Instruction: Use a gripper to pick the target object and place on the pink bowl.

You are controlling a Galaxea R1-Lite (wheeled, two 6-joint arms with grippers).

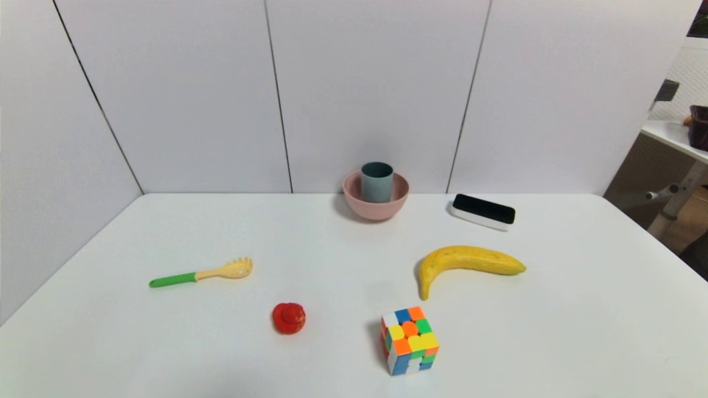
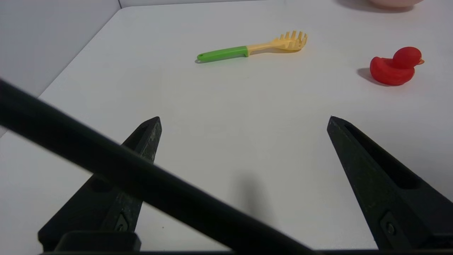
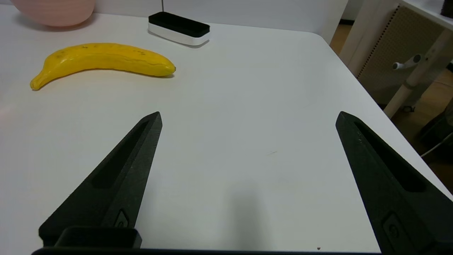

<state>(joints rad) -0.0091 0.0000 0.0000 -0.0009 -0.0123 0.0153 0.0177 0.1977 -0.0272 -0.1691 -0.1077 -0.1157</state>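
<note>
The pale grey-blue cup [image 1: 377, 182] stands upright inside the pink bowl [image 1: 376, 209] at the back middle of the table, against the wall. An edge of the pink bowl [image 2: 394, 3] shows in the left wrist view, and the pink bowl [image 3: 55, 12] shows in the right wrist view too. Neither arm appears in the head view. My left gripper [image 2: 244, 120] hovers open over bare table near the front left, nothing between its fingers. My right gripper [image 3: 248, 116] is open over bare table at the front right, empty as well.
On the white table [image 1: 110, 342] lie a green-handled pasta fork [image 1: 202, 273], a red toy duck [image 1: 289, 318], a colour cube [image 1: 409, 340], a banana [image 1: 467, 262] and a black-and-white eraser [image 1: 483, 211]. A black cable [image 2: 141, 184] crosses the left wrist view. The table's right edge [image 3: 371, 102] borders a neighbouring desk.
</note>
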